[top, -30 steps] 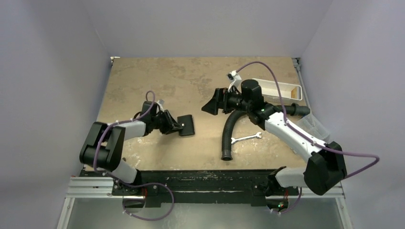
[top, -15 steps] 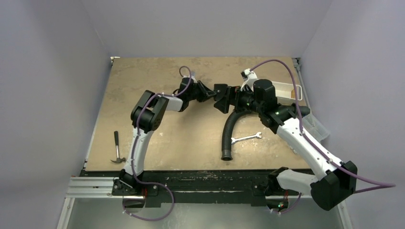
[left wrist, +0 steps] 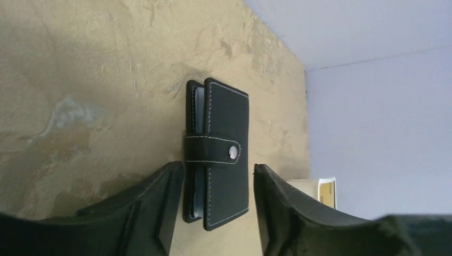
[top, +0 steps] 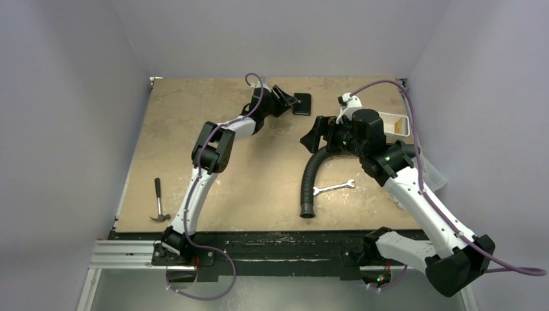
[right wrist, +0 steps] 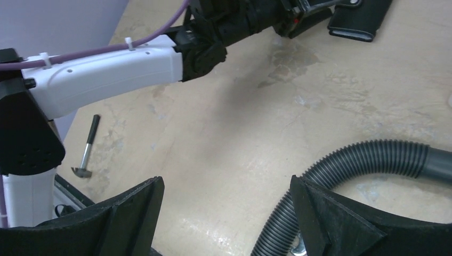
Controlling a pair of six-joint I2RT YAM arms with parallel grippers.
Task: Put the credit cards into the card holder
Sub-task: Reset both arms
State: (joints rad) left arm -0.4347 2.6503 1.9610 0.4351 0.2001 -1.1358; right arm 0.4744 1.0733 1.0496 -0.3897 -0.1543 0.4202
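1. Card holder [left wrist: 221,154] is lying on the table [top: 194,129] by the far edge, about mid-width, with the left gripper [left wrist: 218,168] fingers just off its left edge.
2. Tray [top: 388,123] is sitting at the far right, right of the card holder.
3. Corrugated hose [top: 309,181] is running from beside the tray toward the near edge at mid-table.
4. Right gripper [top: 315,135] is hanging over the hose's far bend, nearer than the card holder.
5. Wrench [top: 334,188] is lying just right of the hose.
6. Hammer [top: 158,199] is lying near-left, well apart.

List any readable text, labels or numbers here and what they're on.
No readable text in any view.
Black stitched folding card holder: plain face, one metal snap stud, no lettering.
White rectangular tray: shows a yellowish patch, too small to read.
Silver wrench: any marking too small to tell.
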